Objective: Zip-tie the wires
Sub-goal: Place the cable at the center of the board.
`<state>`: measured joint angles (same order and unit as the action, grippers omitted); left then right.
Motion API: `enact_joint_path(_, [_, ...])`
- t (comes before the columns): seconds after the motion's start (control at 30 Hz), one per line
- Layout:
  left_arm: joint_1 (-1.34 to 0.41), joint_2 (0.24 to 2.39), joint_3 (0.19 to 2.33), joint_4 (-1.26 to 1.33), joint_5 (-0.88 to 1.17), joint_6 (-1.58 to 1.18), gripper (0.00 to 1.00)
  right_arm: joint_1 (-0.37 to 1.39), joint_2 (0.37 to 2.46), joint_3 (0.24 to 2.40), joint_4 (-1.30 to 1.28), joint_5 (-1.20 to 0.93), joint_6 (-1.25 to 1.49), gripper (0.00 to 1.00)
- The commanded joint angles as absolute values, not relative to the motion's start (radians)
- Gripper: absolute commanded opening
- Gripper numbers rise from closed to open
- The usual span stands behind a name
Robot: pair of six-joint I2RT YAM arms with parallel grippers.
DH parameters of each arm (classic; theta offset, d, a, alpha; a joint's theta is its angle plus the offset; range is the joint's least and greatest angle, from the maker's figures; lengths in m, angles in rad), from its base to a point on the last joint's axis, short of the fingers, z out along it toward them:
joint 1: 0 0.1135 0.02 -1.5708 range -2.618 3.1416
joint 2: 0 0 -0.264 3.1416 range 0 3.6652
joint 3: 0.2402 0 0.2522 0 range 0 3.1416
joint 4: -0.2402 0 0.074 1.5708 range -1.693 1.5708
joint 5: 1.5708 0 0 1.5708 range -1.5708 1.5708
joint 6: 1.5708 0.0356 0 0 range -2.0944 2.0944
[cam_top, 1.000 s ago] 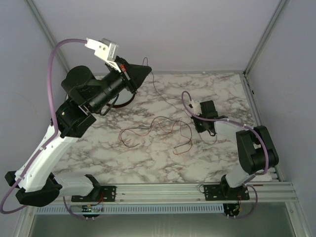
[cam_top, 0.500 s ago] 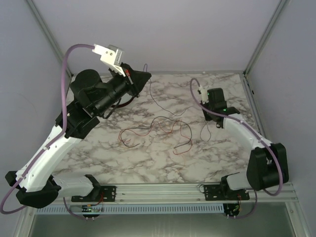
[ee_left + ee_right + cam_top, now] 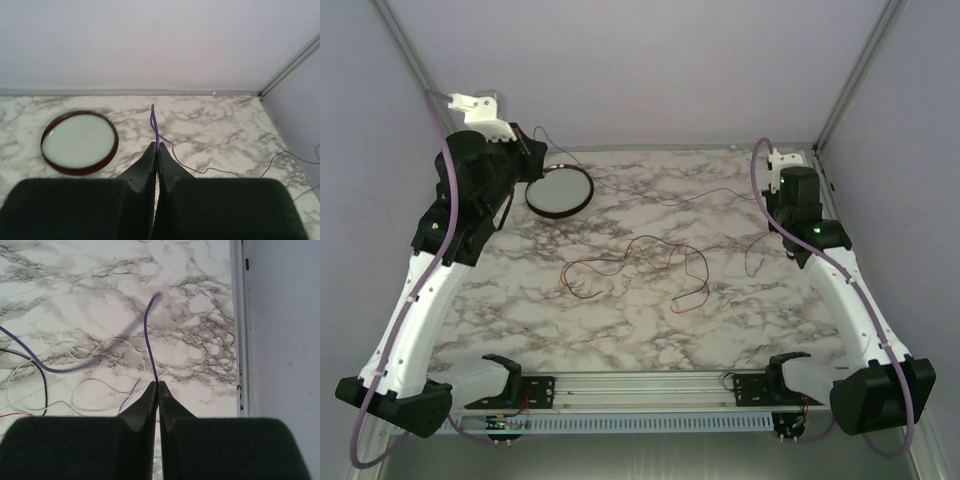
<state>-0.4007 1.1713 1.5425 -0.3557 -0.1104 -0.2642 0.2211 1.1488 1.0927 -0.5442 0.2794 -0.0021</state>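
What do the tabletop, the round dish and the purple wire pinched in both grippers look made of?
The tabletop: marble pattern, white with grey veins, matte; real stone or printed laminate, cannot tell. The round dish: dark brown rim, smooth pale centre; maybe plastic or ceramic. The purple wire, pinched by the left gripper and right gripper: hair-thin, curving freely, likely plastic-insulated.

Tally on the tabletop

Two arms: left arm (image 3: 415, 300), right arm (image 3: 855, 300). Two grippers: left gripper (image 3: 156, 146), right gripper (image 3: 158, 384). One round dish (image 3: 560, 190) at the tabletop's (image 3: 520, 300) far left corner. One tangle of wires (image 3: 640, 262), strands too fine to count
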Motion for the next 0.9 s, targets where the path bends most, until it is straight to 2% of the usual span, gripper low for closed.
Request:
enact_joint_path(0.0, [-0.308, 1.158, 1.455, -0.365, 0.022, -0.305, 0.0, 0.217, 1.11, 1.159, -0.657, 0.26, 0.017, 0.0])
enact_joint_path(0.3, [-0.196, 1.039, 1.082, -0.28, 0.11, -0.386, 0.0, 0.224, 1.126, 1.163, -0.818, 0.022, 0.0, 0.0])
enact_joint_path(0.67, [-0.168, 0.939, 0.74, -0.114, 0.179, -0.493, 0.0, 0.221, 1.118, 1.054, -0.716, 0.114, 0.052, 0.0])
enact_joint_path(0.87, [-0.168, 0.919, 0.645, -0.043, 0.184, -0.508, 0.0, 0.21, 1.128, 1.021, -0.663, 0.193, 0.1, 0.0])
